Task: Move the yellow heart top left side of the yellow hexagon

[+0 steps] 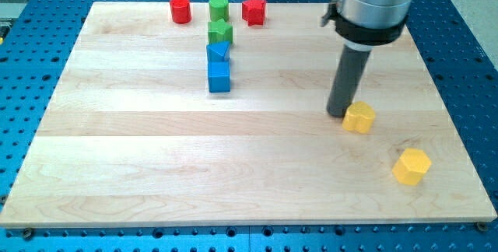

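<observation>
A pale wooden worktop [156, 151] is lying on a blue perforated base [467, 65], seen from above and slightly in front. The yellow heart [359, 117] is sitting right of centre; its pointing direction and long axis cannot be made out at this size. The yellow hexagon [411, 166] is resting well apart from it, toward the view's bottom right.

The tool here is a straight dark rod with no jaws, so it is neither opening nor clamping anything. My tip [339, 114] is standing on the wood just beside the heart's left edge, apparently touching it.

Near the view's top, a red cylinder [180, 9], a green cylinder [219, 7] and a red star [254, 10] are forming a row. Below the green cylinder, a green star [220, 32], a blue triangle [218, 51] and a blue cube [219, 76] are running downward in a tight column.
</observation>
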